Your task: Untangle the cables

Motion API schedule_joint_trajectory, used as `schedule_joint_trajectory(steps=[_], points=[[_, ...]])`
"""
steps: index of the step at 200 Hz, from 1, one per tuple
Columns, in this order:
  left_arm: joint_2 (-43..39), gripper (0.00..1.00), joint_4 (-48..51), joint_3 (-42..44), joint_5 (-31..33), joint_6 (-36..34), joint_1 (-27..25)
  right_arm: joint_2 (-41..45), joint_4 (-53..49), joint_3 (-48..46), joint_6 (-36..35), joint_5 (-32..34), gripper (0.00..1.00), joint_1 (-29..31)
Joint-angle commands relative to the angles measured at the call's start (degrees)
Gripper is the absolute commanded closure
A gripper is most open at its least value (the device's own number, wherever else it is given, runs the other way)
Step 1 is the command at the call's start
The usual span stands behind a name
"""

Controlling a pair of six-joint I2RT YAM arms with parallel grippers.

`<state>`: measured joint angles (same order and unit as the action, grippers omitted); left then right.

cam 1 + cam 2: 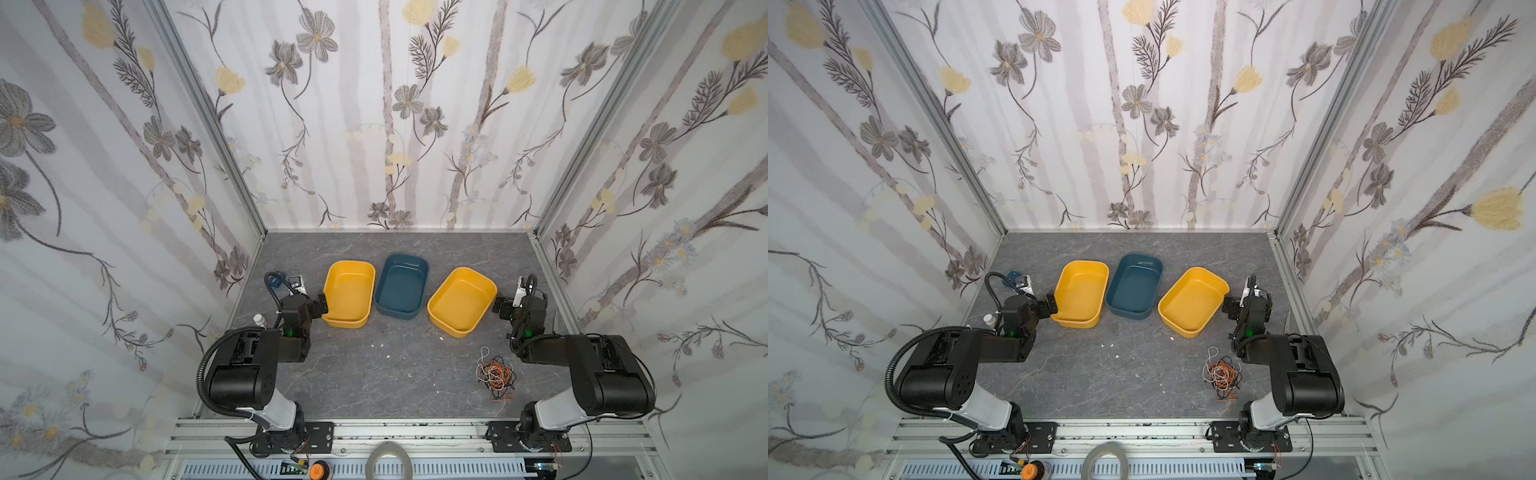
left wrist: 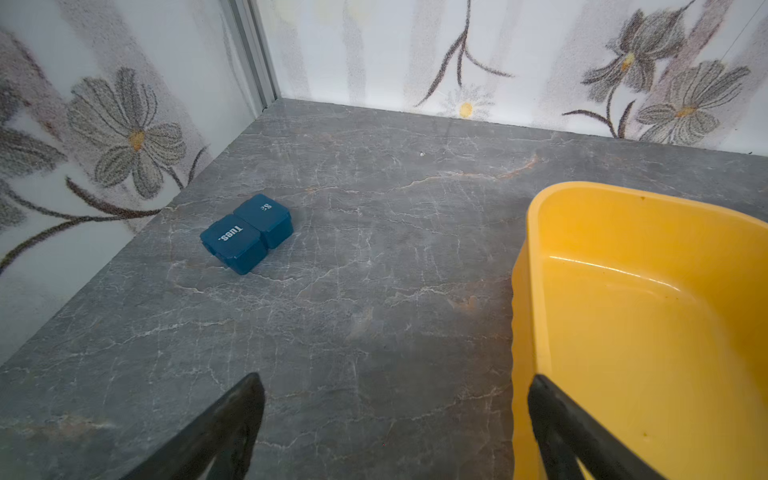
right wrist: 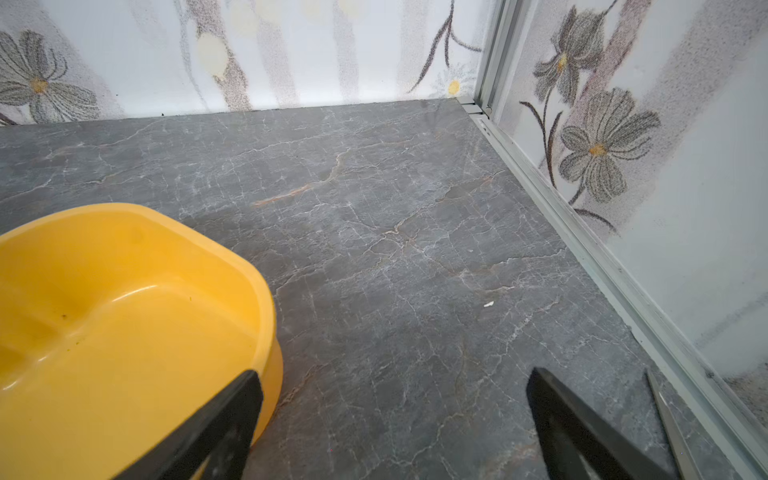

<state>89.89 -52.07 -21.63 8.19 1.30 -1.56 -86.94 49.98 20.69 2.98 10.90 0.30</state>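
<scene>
The cables [image 1: 496,374] lie in one small tangled heap of thin white, orange and black strands on the grey table, at the front right in both top views [image 1: 1222,374], to the left of the right arm's elbow. Neither wrist view shows them. My left gripper [image 2: 395,382] hovers open over bare table beside the left yellow bin, far from the heap. In a top view it is at the left [image 1: 311,300]. My right gripper [image 3: 392,378] is also open and empty, next to the right yellow bin and behind the heap [image 1: 514,298].
Three empty bins stand in a row at mid-table: a yellow one [image 1: 347,264], a dark blue one [image 1: 405,257] and another yellow one [image 1: 465,272]. A blue pill box [image 2: 247,232] lies near the left wall. A small white bottle [image 1: 258,320] stands by the left arm.
</scene>
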Motion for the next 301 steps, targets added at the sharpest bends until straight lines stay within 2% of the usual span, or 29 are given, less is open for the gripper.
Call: schedule_joint_trajectory(steps=[1,266,279,301], points=[[-0.08,0.0,-0.67,-0.39,0.43,-0.04,-0.02,0.18,1.7,-0.03,0.1,0.44,0.01,-0.01],[-0.22,0.0,-0.58,-0.42,-0.09,0.48,0.51,0.34,1.76,-0.12,0.18,0.3,0.01,-0.03],[-1.76,0.0,1.14,-0.74,1.71,1.52,0.75,1.89,0.27,0.21,0.56,0.03,0.01,-0.29],[-6.58,0.0,10.35,-3.32,1.66,2.7,1.63,7.0,-8.01,2.29,1.4,-1.09,0.01,-1.32]])
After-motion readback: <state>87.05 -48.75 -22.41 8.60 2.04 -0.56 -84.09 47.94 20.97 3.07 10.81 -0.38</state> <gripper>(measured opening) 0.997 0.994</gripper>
